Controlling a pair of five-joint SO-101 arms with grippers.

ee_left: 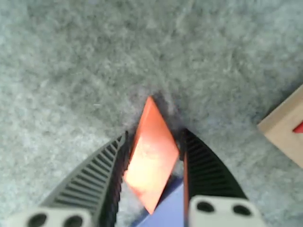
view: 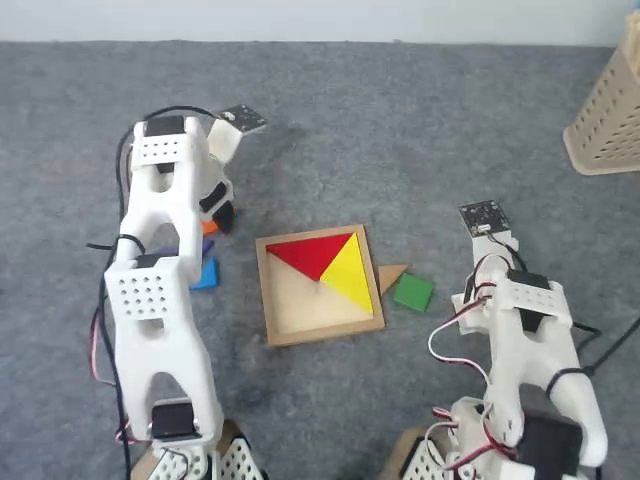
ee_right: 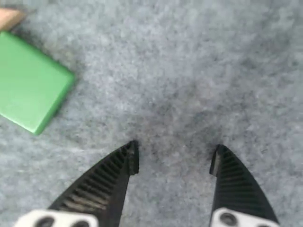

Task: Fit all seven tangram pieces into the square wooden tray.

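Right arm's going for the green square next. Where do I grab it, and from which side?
Come straight down on the green square with the open right gripper. It lies flat, so pinch two opposite straight edges. Probably pick the pair that stays clear of the tan triangle beside it.

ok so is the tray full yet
Not full. The tray holds just a red triangle and a yellow triangle; the rest is bare wood, and a green square lies outside it.

Robot test bench, likely lab; grey carpet surface (view: 400,130); exposed servo wires (view: 432,342); perforated beige bin (view: 612,110) at edge.
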